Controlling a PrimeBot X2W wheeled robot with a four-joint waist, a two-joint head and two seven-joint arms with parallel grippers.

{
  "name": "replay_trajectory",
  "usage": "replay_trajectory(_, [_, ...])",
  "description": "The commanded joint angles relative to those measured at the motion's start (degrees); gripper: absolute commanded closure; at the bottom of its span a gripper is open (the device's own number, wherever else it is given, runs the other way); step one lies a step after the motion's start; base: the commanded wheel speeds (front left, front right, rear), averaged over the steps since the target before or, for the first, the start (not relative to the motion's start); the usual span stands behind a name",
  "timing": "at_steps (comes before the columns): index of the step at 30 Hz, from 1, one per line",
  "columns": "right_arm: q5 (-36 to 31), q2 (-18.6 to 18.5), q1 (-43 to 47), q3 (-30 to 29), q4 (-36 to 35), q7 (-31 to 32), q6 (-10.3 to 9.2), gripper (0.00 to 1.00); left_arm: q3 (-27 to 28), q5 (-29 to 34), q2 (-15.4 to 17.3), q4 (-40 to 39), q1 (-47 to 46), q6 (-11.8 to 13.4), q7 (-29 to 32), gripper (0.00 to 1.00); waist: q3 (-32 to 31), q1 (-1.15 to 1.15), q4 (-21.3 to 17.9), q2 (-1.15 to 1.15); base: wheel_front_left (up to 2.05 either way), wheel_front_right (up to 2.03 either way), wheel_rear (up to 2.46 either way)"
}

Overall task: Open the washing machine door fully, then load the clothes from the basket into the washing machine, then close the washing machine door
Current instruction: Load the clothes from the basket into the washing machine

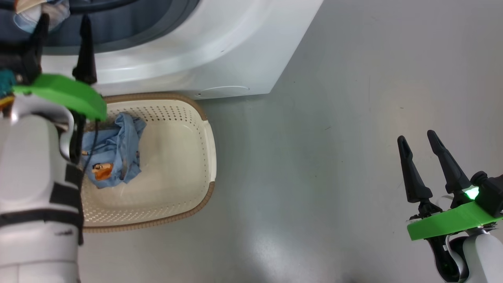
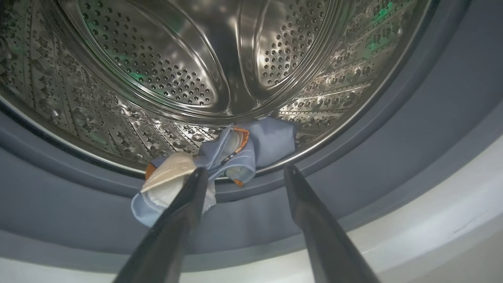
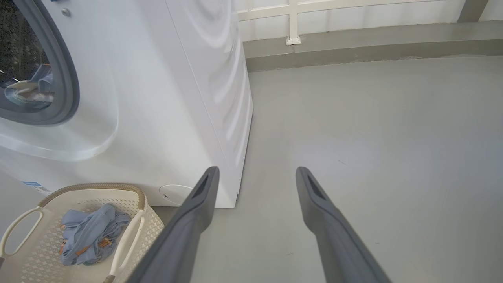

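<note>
At drum (image 2: 157, 78) lip, clothes (image 2: 271, 141) ahead of spread left jaws, unheld.

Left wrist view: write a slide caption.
Open left gripper before the steel drum, a blue garment draped over its grey gasket.

The drum (image 2: 177, 59) is standing wide open, but one garment (image 2: 251, 145) is lying across its lower lip and the gasket (image 2: 78, 196), right at the left gripper (image 2: 245, 169)'s spread fingertips. The pale left forearm (image 1: 35, 177) is overhanging the basket (image 1: 177, 114)'s left side. Right of the washing machine (image 1: 220, 51), bare floor (image 1: 334, 157) is giving easy passage.
</note>
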Motion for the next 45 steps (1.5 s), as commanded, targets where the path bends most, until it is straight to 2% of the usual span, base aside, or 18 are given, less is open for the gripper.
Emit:
replay_trajectory(1, [0.0,-0.5,1.0,1.3,-1.2,-0.7,0.16,0.00,0.7,0.9,2.8,-0.1,-1.5,0.7,-0.1,0.00,0.2,0.00,-0.1,0.00,0.00,0.00,0.00])
replay_trajectory(19, [0.5,0.4,-0.8,1.7,-1.3,-0.7,0.16,0.00,-4.4,5.9,8.4,21.6,-18.4,4.0,-0.2,0.00,3.0,0.00,-2.9,0.00,0.00,0.00,0.00])
replay_trajectory(26, [0.5,0.6,-1.4,2.0,-1.3,-0.7,0.16,0.00,-6.8,7.6,9.6,26.3,-21.2,5.6,-0.3,0.00,3.5,0.00,-3.6,0.00,0.00,0.00,0.00])
replay_trajectory(27, [0.6,0.6,-1.5,2.1,-1.3,-0.7,0.16,0.00,-7.1,7.9,9.7,26.8,-21.7,5.8,-0.3,0.06,3.6,0.00,-3.7,0.00,0.00,0.00,0.00])
replay_trajectory(28, [0.6,0.6,-1.6,2.2,-1.3,-0.7,0.16,0.00,-7.3,7.9,9.8,27.3,-22.1,5.9,-0.3,0.21,3.7,0.00,-3.7,0.00,0.00,0.00,0.00])
replay_trajectory(29, [0.6,0.7,-1.7,2.2,-1.3,-0.7,0.16,0.00,-7.6,8.1,9.9,27.7,-22.5,6.0,-0.3,0.54,3.8,0.00,-3.8,0.00,0.00,0.00,0.00])
replay_trajectory(31, [0.6,0.8,-1.9,2.4,-1.3,-0.7,0.16,0.00,-8.2,8.3,10.1,28.3,-23.1,6.2,-0.3,0.69,3.8,0.00,-4.0,0.00,0.00,0.00,0.00])
replay_trajectory(34, [0.7,1.0,-2.0,2.7,-1.3,-0.7,0.16,0.00,-8.6,8.3,10.5,29.0,-23.7,6.4,-0.3,0.97,3.8,0.00,-4.5,0.00,0.00,0.00,0.00])
replay_trajectory(35, [0.7,1.0,-2.0,2.7,-1.3,-0.7,0.16,0.00,-8.7,8.2,10.7,29.2,-23.9,6.4,-0.3,1.00,3.9,0.00,-4.7,0.00,0.00,0.00,0.00])
replay_trajectory(45, [1.0,1.6,-2.5,3.6,-0.9,-0.7,0.16,0.00,-7.0,4.2,10.8,22.2,-25.0,5.9,-0.4,1.00,4.2,0.00,-6.7,0.00,0.00,0.00,0.00])
